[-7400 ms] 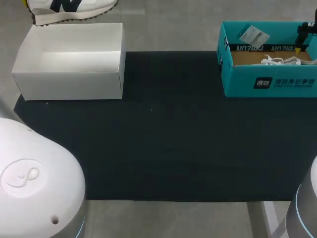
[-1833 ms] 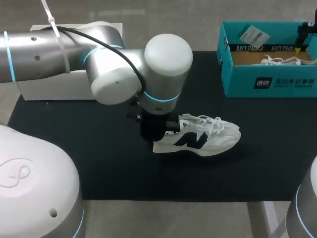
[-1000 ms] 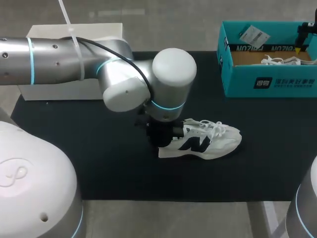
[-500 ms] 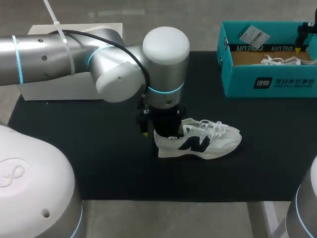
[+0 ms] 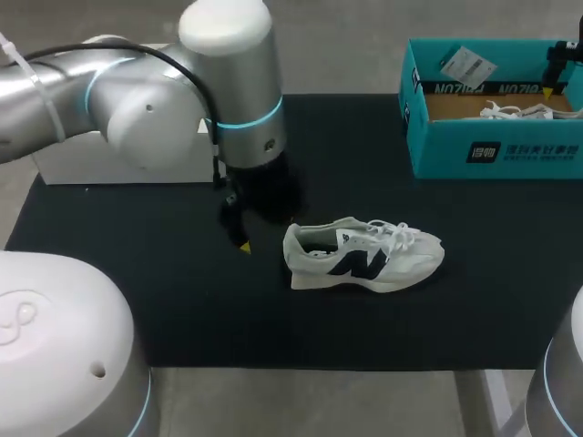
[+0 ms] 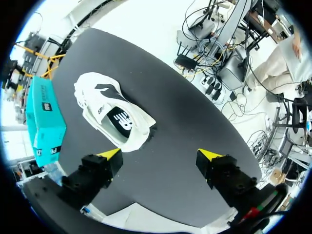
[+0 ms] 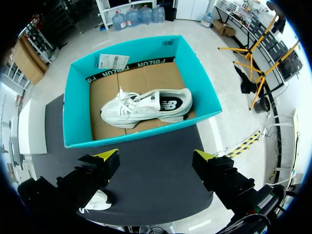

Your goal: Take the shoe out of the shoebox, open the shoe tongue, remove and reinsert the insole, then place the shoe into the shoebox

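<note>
A white sneaker with a dark logo (image 5: 364, 258) lies on its sole on the black mat, toe to the right. My left gripper (image 5: 239, 232) hangs open just left of its heel, touching nothing. From the left wrist the sneaker (image 6: 111, 117) lies ahead of the open left gripper (image 6: 161, 155), whose fingers have only mat between them. My right gripper (image 7: 156, 156) is open above the teal shoebox (image 7: 78, 122), which holds a second white sneaker (image 7: 146, 107). In the head view that shoebox (image 5: 492, 146) stands at the back right.
A white box (image 5: 109, 173) stands at the back left, largely hidden behind my left arm. The black mat (image 5: 410, 319) covers most of the table. A tag (image 5: 465, 64) lies on the teal shoebox's far rim.
My left gripper opened and let go of the sneaker's heel, then drew back up and to the left. The sneaker stays on the mat. The right arm has not moved.
</note>
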Controlling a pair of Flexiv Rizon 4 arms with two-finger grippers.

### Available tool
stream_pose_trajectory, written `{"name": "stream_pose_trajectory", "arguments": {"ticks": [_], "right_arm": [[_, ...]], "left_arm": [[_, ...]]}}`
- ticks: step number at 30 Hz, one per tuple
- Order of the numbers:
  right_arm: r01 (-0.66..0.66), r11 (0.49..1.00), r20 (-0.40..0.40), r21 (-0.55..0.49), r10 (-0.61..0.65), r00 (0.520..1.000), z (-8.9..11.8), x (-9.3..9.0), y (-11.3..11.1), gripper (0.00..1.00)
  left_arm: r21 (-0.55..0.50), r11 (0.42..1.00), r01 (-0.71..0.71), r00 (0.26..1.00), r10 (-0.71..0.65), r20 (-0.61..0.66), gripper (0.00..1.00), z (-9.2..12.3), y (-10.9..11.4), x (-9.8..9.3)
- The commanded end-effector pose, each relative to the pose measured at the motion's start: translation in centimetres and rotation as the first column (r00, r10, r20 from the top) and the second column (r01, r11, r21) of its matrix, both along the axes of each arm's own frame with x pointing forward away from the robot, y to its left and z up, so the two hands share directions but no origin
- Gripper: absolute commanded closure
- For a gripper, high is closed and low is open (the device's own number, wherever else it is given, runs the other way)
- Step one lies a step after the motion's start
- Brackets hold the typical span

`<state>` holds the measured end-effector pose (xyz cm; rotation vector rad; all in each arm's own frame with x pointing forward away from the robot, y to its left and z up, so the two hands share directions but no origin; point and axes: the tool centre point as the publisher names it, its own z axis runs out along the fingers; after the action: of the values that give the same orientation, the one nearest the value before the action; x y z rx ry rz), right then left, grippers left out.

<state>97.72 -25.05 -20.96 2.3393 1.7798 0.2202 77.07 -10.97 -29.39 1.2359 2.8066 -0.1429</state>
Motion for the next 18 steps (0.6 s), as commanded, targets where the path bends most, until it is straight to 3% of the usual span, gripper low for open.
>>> {"name": "stream_pose_trajectory", "arguments": {"ticks": [1, 4, 18], "right_arm": [[0.000, 1.000, 0.000, 0.001, 0.000, 1.000, -0.02, 0.04, -0.02, 0.00], [0.000, 1.000, 0.000, 0.001, 0.000, 1.000, -0.02, 0.04, -0.02, 0.00], [0.000, 1.000, 0.000, 0.001, 0.000, 1.000, -0.02, 0.04, -0.02, 0.00]], "left_arm": [[-0.445, 0.855, -0.266, 0.961, 0.273, -0.049, 0.00, -0.95, 3.76, -1.46], [-0.539, 0.815, -0.213, 0.972, 0.234, -0.030, 0.00, -1.19, 4.45, -1.89], [-0.539, 0.815, -0.213, 0.972, 0.234, -0.030, 0.00, -1.19, 4.45, -1.89]]}}
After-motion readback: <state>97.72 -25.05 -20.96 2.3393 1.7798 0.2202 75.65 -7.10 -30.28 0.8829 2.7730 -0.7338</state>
